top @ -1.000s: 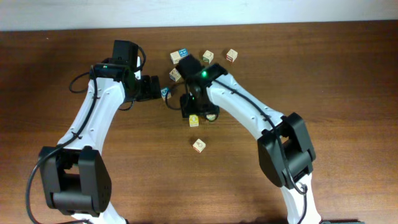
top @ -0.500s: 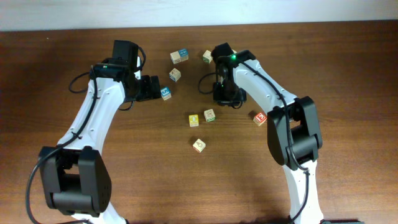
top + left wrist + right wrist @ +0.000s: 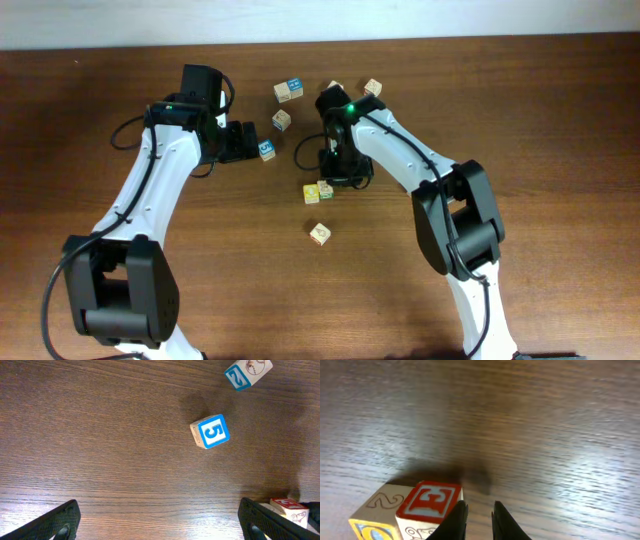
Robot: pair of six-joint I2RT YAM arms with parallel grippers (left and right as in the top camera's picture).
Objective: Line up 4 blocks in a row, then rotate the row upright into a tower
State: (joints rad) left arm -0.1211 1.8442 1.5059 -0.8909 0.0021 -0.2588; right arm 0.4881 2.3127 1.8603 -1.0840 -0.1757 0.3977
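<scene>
A: right claw state?
B: right gripper (image 3: 479, 507) has its fingers almost together. Only a thin slit of bare wood shows between them, nothing clamped. It points down at the table (image 3: 545, 420).
A: nearest block?
B: red-faced block (image 3: 431, 502), red letter face toward the wrist cam. It sits just left of the fingers, outside them. Can't tell if it touches the near finger.
A: anything against it?
B: yellow block (image 3: 370, 522) butted up on its other side, with a "2" on one pale face.
A: overhead?
B: that pair lies side by side mid-table, right under the right wrist. A lone block (image 3: 319, 233) sits nearer the arm bases, apart from the pair. A red-printed block (image 3: 372, 88) is at the far side.
A: other blocks?
B: small block (image 3: 282, 120) and blue-and-cream block (image 3: 289, 90) lie at the far side, between the two arms. One more is mostly hidden behind the right arm, print unreadable.
A: left side?
B: left gripper (image 3: 159, 510) has its jaws spread wide, nothing in them. A blue "5" cube (image 3: 210, 431) lies on the wood ahead of the fingers, not between them. Overhead puts it just beside the fingertips.
</scene>
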